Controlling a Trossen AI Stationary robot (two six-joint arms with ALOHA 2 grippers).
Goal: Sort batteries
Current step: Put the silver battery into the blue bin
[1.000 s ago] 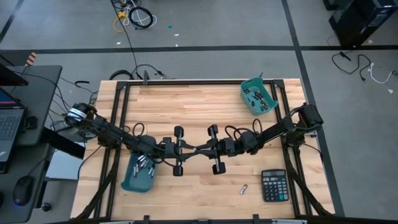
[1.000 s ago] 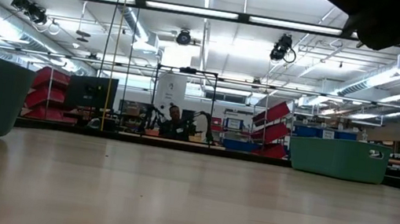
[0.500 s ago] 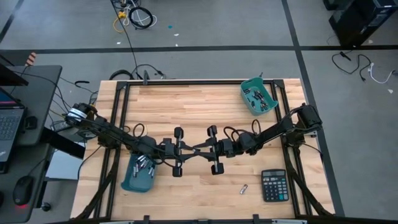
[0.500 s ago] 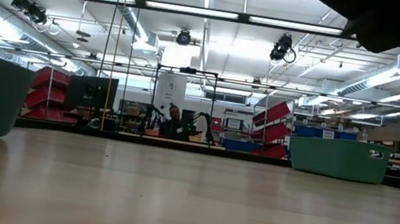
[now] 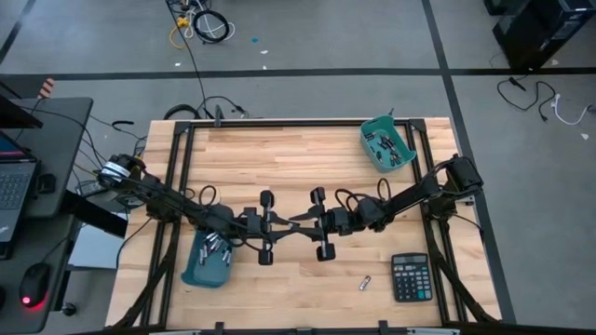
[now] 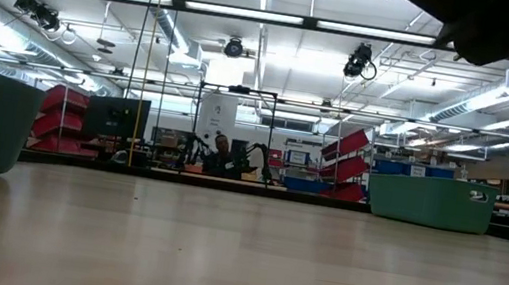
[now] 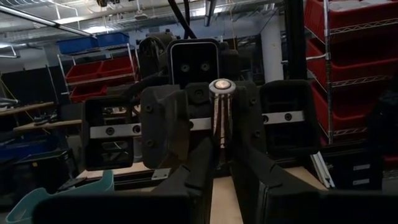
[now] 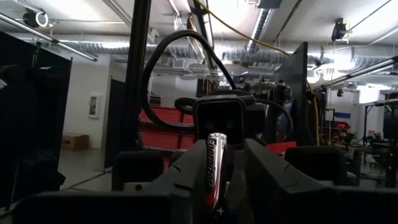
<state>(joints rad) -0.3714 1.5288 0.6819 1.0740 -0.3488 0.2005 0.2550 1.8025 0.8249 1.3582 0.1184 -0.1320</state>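
**Battery pinched between two grippers above worktop centre**

Both arms reach in from the sides and meet nose to nose above the middle of the worktop. The left gripper is pinching a silver-and-black battery by one end, and the cell stands out past the fingertips. The right gripper faces it with its fingers spread around the same battery; the right wrist view shows a gap between the cell and one finger.

A teal bin sits near the left edge, under the left arm, with several batteries inside. A second teal bin is in the far right corner and also holds cells. One loose battery lies on the wood close to the near edge, just beside a black calculator by the near right corner.
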